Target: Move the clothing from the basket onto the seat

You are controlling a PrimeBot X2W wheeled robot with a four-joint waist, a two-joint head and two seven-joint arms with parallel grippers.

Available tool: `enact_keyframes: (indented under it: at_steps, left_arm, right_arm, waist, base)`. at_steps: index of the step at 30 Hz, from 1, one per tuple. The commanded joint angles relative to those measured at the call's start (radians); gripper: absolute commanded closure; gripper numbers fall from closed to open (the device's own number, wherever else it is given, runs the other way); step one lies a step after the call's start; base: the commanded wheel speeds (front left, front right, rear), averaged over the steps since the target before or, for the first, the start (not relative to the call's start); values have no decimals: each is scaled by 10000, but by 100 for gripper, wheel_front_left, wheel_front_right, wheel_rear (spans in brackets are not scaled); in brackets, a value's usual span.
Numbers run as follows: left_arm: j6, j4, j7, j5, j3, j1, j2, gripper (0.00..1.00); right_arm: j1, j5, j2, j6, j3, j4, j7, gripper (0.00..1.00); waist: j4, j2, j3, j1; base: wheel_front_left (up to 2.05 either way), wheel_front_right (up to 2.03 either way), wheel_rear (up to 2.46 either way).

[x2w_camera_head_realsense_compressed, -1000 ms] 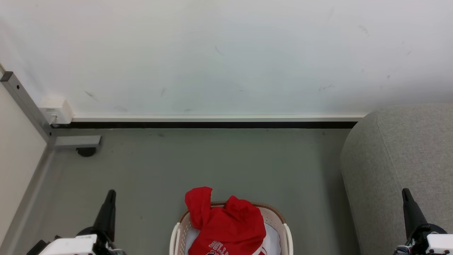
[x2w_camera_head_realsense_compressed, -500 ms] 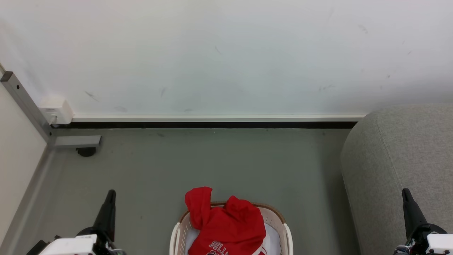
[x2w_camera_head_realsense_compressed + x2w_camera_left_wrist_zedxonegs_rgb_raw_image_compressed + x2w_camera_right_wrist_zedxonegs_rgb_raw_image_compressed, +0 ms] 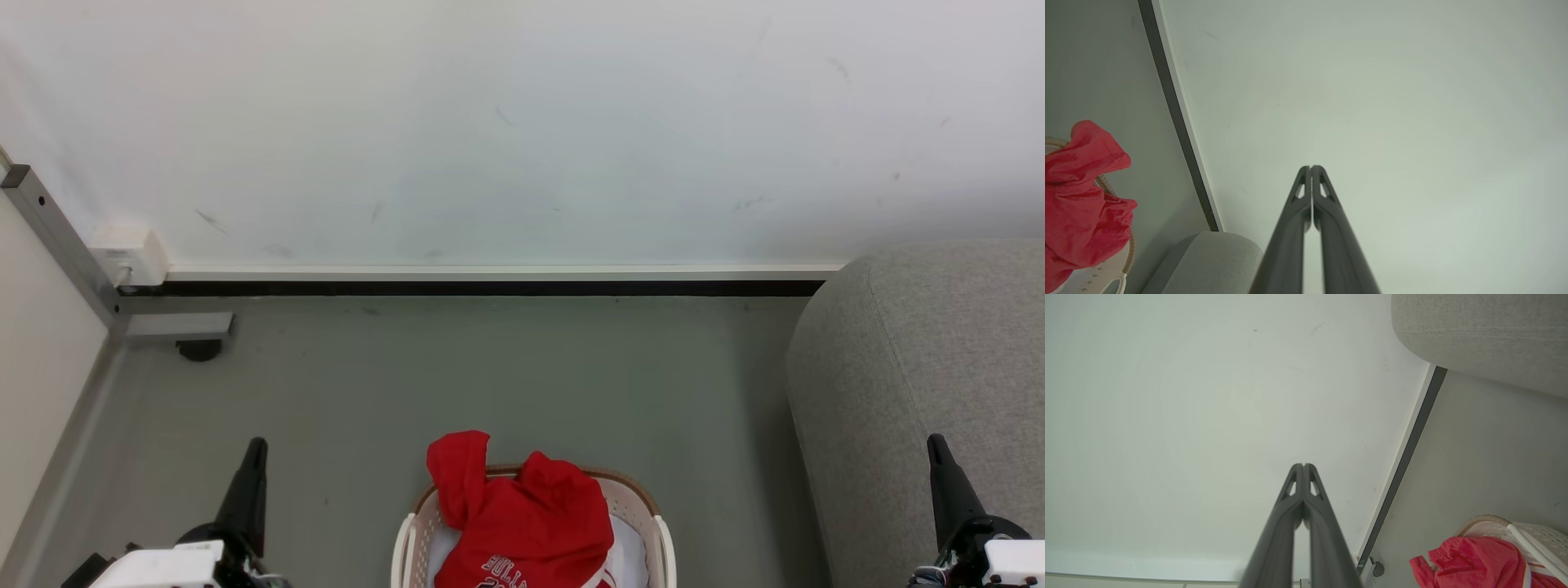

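Red clothing (image 3: 522,518) with white lettering is heaped in the cream basket (image 3: 649,523) at the bottom centre of the head view, one fold hanging over the far rim. Both wrist views catch the red clothing (image 3: 1079,196) (image 3: 1470,563) and the basket (image 3: 1106,271) (image 3: 1541,535) at their edges. The grey seat (image 3: 922,384) rises at the right, also seen as the seat (image 3: 1208,261) (image 3: 1478,330). My left gripper (image 3: 255,447) is shut and held up, left of the basket. My right gripper (image 3: 935,445) is shut, in front of the seat. Nothing is between either pair of fingers.
A white wall (image 3: 522,122) with a dark baseboard (image 3: 490,287) runs behind the grey floor (image 3: 490,376). A grey metal post with a foot and caster (image 3: 175,331) stands in the left corner beside a white box (image 3: 131,255).
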Motion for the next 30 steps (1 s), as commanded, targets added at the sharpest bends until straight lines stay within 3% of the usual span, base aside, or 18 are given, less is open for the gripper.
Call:
enact_keyframes:
  at_steps: [1,12,13,14,15,16,23,30]
  left_arm:
    - [15,-33,39,-126,23,-82,70,100]
    - [15,-33,39,-126,23,-82,70,100]
    - [0,1,-5,3,-1,0,0,0]
    - [-2,58,-13,16,-7,38,-25,0]
    - [0,144,-18,18,-20,122,-57,100]
    - [0,228,-19,20,-31,214,-92,0]
    - [1,267,-352,381,-250,288,-80,0]
    - [1,222,-688,1599,-293,323,-15,0]
  right_arm:
    - [-113,22,-16,-24,-29,-41,26,100]
    - [-113,22,-16,-26,-29,-39,26,100]
    - [1,0,0,-2,0,-1,-4,0]
    - [42,0,11,0,15,60,-18,0]
    - [114,0,36,0,23,143,-24,100]
    - [200,-1,73,0,34,223,-25,0]
    - [342,-506,81,-3,134,147,-356,0]
    - [397,-2504,60,-4,256,-184,-694,0]
  waist:
    - [0,0,0,0]
    - [0,0,0,0]
    - [0,0,0,0]
    - [0,0,0,0]
    - [0,0,1,0]
    - [0,0,2,0]
    - [18,0,8,0]
    - [49,0,17,0]
  base:
    - [0,0,0]
    - [0,0,0]
    - [0,0,0]
    - [0,0,0]
    - [0,0,0]
    - [0,0,0]
    - [0,0,0]
    - [0,0,0]
